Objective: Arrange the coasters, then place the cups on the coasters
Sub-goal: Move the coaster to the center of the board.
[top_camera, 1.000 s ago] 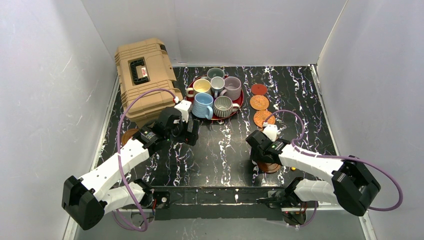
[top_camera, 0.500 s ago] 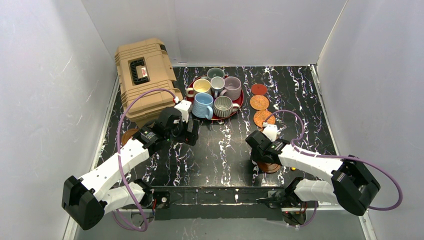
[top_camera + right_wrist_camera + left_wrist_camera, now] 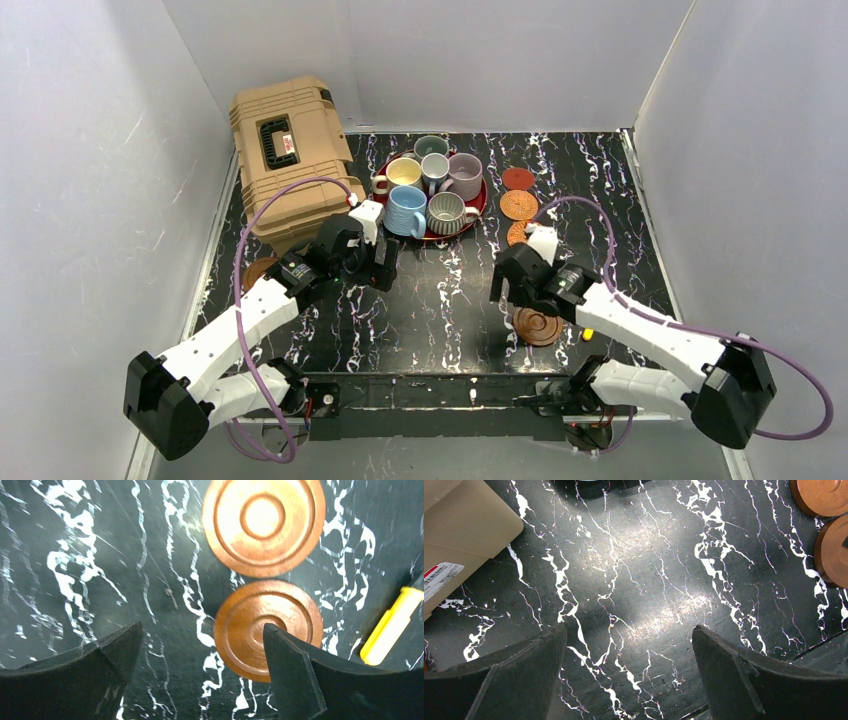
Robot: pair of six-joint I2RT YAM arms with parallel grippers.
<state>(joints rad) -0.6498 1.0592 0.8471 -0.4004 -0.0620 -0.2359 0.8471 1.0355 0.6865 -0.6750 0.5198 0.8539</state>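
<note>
1. Under your right wrist camera lie two dark brown wooden coasters, round discs with raised concentric rings around a centre boss. The nearer wooden coaster (image 3: pixel 252 630) is sharp, and the farther wooden coaster (image 3: pixel 263 525) is blurred. They lie just beside each other.
2. Both lie flat with the ringed face up. Being round, they have no long axis.
3. They sit at the near right of the black marbled surface (image 3: pixel 440 300), with a small yellow object (image 3: pixel 390 627) just beside the nearer one.
4. Your right fingers (image 3: pixel 295 680) are spread wide and hold nothing. One finger hides the nearer coaster's edge from the camera.
5. Your left fingers (image 3: pixel 514 680) are also spread wide and empty, above bare surface near the tan case (image 3: pixel 290 150).
6. Farther back on the right, the orange woven coasters (image 3: pixel 519 205) and the red coaster (image 3: pixel 517 179) lie flat in a line running away from you. The right arm partly hides the nearer orange one.
7. The six mugs (image 3: pixel 407 210) stand upright, mouths up, packed on the red tray (image 3: pixel 483 203). The cream mug (image 3: pixel 404 172) has its handle pointing left, and the ribbed grey mug (image 3: pixel 446 212) has its handle pointing right.
</note>
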